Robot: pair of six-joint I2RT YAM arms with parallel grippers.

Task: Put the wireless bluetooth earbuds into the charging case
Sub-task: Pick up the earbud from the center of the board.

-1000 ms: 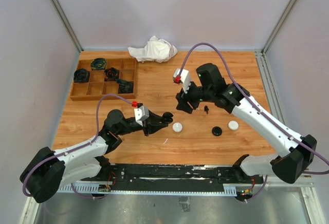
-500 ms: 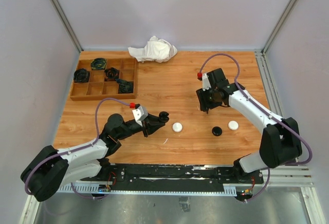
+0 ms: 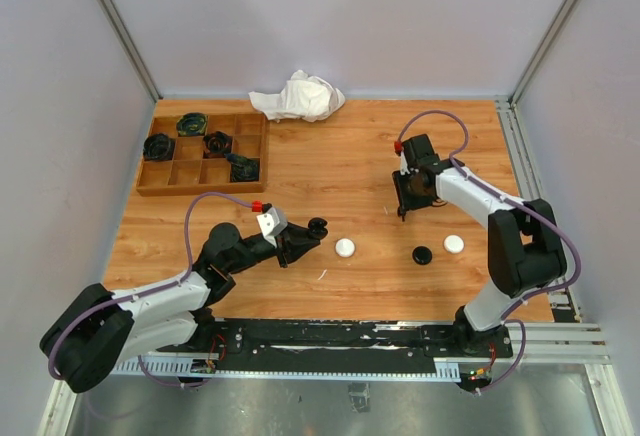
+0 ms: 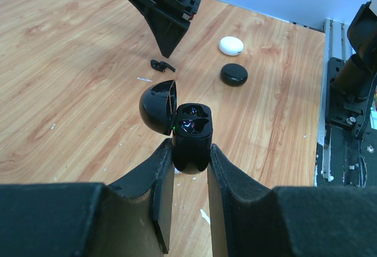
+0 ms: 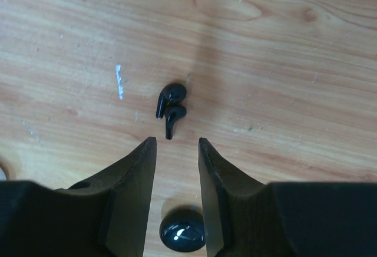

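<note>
My left gripper (image 3: 303, 240) (image 4: 189, 151) is shut on a black charging case (image 4: 191, 132), held above the table with its lid open to the left and both wells showing; the case also shows in the top view (image 3: 318, 226). Two black stemmed earbuds (image 5: 171, 105) lie side by side on the wood, also seen in the left wrist view (image 4: 163, 65). My right gripper (image 3: 403, 210) (image 5: 177, 141) is open, pointing down, its fingertips (image 5: 148, 145) just short of the earbuds. In the top view they peek out at the gripper's front edge.
A closed black round case (image 3: 422, 254) (image 5: 182, 230) lies near my right gripper, and two white round cases (image 3: 345, 247) (image 3: 454, 244) lie on the table. A thin white sliver (image 3: 322, 275) lies near the front. A wooden compartment tray (image 3: 200, 192) stands back left, a crumpled white cloth (image 3: 298, 96) at the back.
My right arm folded in and swung its gripper rightward, coming down over the black earbuds. My left gripper, still holding the open case, shifted slightly left and back.
</note>
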